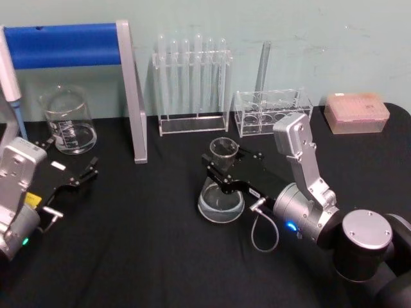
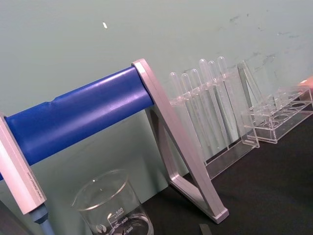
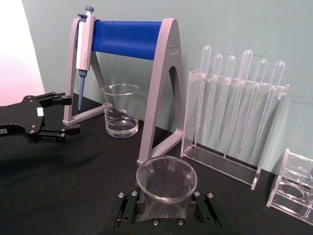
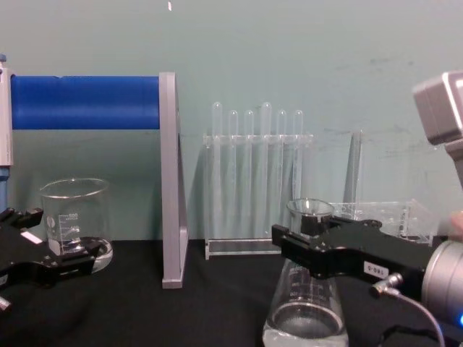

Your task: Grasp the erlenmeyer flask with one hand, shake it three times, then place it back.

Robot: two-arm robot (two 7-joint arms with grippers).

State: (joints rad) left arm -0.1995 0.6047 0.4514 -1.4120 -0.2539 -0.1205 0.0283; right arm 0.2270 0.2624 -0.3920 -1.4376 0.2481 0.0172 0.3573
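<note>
The erlenmeyer flask (image 1: pixel 220 204) is a clear glass cone with a little liquid in its wide base; it is held upright at the middle of the black table. My right gripper (image 1: pixel 226 164) is shut on its neck just under the flared lip, one black finger on each side. The right wrist view looks down on the flask's round lip (image 3: pixel 166 177) between the fingers (image 3: pixel 128 208). From the chest view the flask (image 4: pixel 304 307) has the right gripper (image 4: pixel 308 240) clamped across its neck. I cannot tell whether the base touches the table. My left gripper (image 1: pixel 72 154) rests open at the far left.
A glass beaker (image 1: pixel 67 122) stands just behind the left gripper. A grey stand with a blue bar (image 1: pixel 70 45) holds a pipette (image 3: pixel 84 44). Along the back wall are a rack of tubes (image 1: pixel 192 83), a low clear rack (image 1: pixel 273 112) and a pink box (image 1: pixel 356 112).
</note>
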